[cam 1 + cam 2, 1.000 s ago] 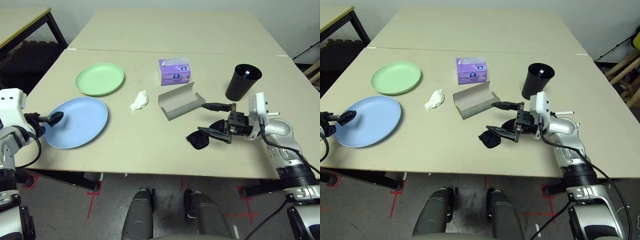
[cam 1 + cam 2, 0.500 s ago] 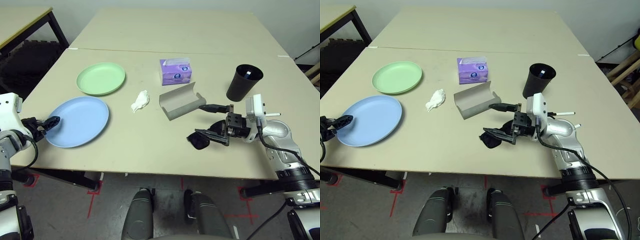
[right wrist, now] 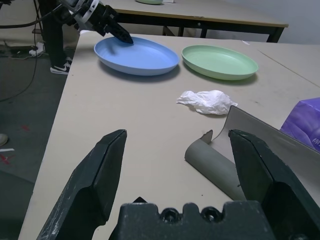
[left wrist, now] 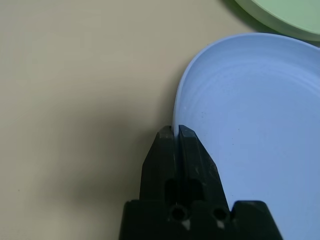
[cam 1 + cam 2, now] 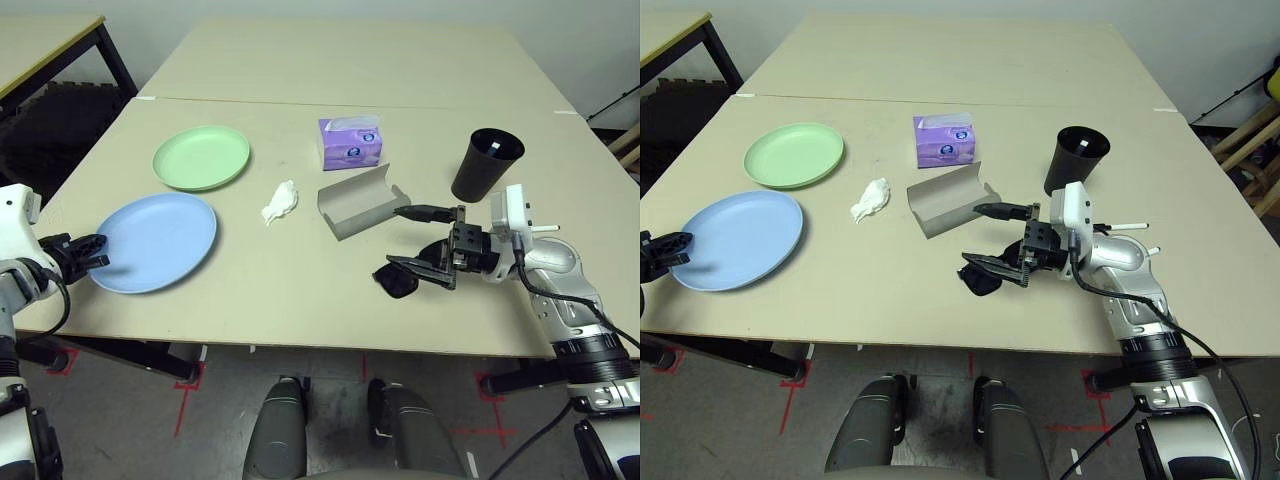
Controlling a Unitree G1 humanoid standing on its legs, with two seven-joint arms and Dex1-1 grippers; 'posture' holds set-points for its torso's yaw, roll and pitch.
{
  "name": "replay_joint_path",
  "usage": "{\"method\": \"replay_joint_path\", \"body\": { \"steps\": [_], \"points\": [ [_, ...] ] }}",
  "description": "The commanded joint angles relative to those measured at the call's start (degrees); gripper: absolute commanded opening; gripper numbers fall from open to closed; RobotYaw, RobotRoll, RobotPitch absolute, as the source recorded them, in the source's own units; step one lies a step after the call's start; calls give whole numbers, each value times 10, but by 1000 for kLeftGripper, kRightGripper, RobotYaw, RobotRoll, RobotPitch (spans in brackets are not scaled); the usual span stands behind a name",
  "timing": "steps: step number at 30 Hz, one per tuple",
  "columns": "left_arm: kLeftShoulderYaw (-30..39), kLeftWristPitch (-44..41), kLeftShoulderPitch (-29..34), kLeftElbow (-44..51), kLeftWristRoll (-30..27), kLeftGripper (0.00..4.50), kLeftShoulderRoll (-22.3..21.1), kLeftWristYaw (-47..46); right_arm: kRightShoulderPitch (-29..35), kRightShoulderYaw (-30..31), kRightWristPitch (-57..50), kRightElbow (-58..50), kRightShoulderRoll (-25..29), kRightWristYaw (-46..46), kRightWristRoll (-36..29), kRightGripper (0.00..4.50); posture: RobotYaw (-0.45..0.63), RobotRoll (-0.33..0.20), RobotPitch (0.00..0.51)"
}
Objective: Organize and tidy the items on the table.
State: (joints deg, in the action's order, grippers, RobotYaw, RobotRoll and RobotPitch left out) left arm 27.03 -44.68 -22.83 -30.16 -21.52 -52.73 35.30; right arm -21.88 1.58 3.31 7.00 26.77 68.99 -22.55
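The light blue plate [image 5: 160, 240] lies at the table's front left, and my left gripper [image 4: 175, 131] is shut on its near-left rim [image 5: 100, 245]. Behind it sits the pale green plate [image 5: 201, 157]. A crumpled white tissue [image 5: 279, 202] lies mid-table beside the open grey glasses case [image 5: 360, 200]. My right gripper [image 5: 410, 240] stands open just right of the case, with the black sunglasses [image 5: 398, 281] under its lower finger. The black cup [image 5: 485, 165] stands upright behind that arm. A thin white pen [image 5: 1130, 227] lies to the arm's right.
A purple tissue box [image 5: 350, 143] stands behind the case. The beige table [image 5: 300, 300] has bare room along its front middle and at the back. A second table [image 5: 40, 40] stands off to the far left, with dark floor between.
My left gripper has drawn back from over the blue plate to its rim and shut there. The right gripper stays open and has barely shifted.
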Motion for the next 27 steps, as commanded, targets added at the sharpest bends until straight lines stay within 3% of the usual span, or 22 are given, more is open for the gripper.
{"method": "replay_joint_path", "body": {
  "steps": [1, 15, 27],
  "points": [
    [-5, -31, 1, -7, -9, 18, -3, 11, 2, 1, 0, -7, 4, -1, -1, 4500, 156, 0, 135],
    [21, -110, 19, 61, -57, 18, -29, 51, 6, -1, 10, 6, 10, 1, 4, 4500, 154, 0, 138],
    [24, -110, -60, 29, -66, 18, -27, 29, -1, 4, 16, 18, 7, 1, 7, 4500, 162, 0, 136]
  ]
}}
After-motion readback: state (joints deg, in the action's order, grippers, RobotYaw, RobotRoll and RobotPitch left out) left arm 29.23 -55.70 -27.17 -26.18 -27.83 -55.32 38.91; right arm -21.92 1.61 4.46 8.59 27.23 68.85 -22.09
